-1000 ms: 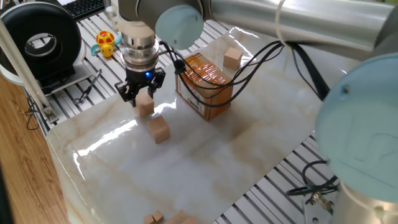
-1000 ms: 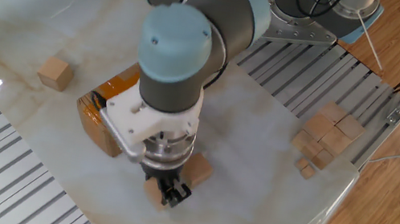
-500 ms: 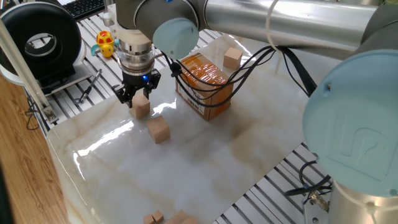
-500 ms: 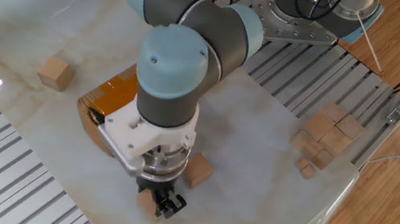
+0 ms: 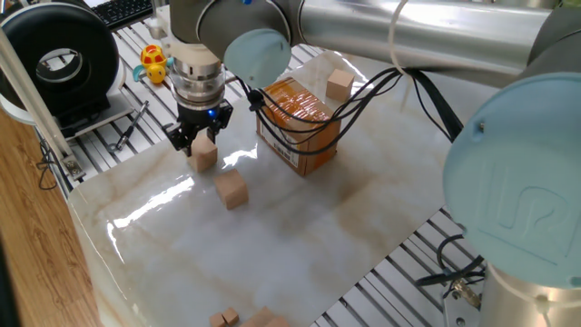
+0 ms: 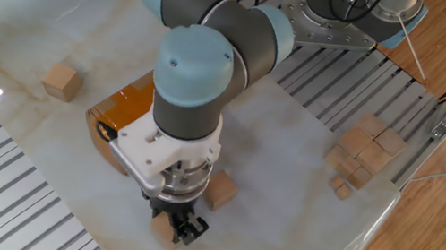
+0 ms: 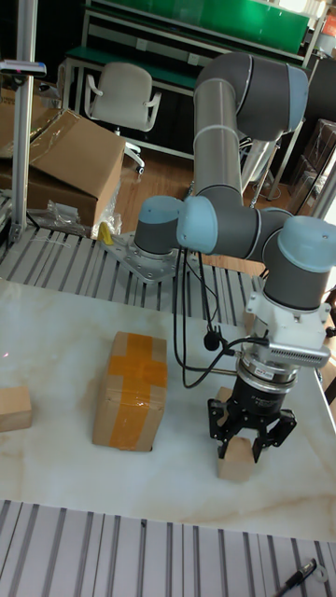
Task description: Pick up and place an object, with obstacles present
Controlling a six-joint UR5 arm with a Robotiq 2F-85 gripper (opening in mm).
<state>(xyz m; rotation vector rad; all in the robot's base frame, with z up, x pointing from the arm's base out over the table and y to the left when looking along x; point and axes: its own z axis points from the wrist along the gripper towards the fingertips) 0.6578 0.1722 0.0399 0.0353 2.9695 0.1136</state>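
The object, a small light-tan wooden cube (image 5: 205, 157) (image 6: 161, 229) (image 7: 235, 461), is at or just above the marble tabletop near its left edge in one fixed view. My gripper (image 5: 201, 145) (image 6: 177, 226) (image 7: 240, 446) points straight down over it, opening to release the cube, with a finger on either side. The chief obstacle, a brown cardboard box (image 5: 298, 123) (image 6: 115, 116) (image 7: 131, 387) with orange tape, stands a short way off. A second cube (image 5: 232, 189) (image 6: 219, 190) lies close beside the first one.
A third cube (image 5: 339, 84) (image 6: 61, 80) (image 7: 14, 408) lies beyond the box. A pile of cubes (image 6: 362, 153) lies at the table's corner. A yellow toy (image 5: 154, 62) and a black ring-shaped device (image 5: 64, 59) stand off the marble slab.
Over the last second the gripper carried the cube a little toward the table's edge, away from the box. In the last half second nothing visibly moved.
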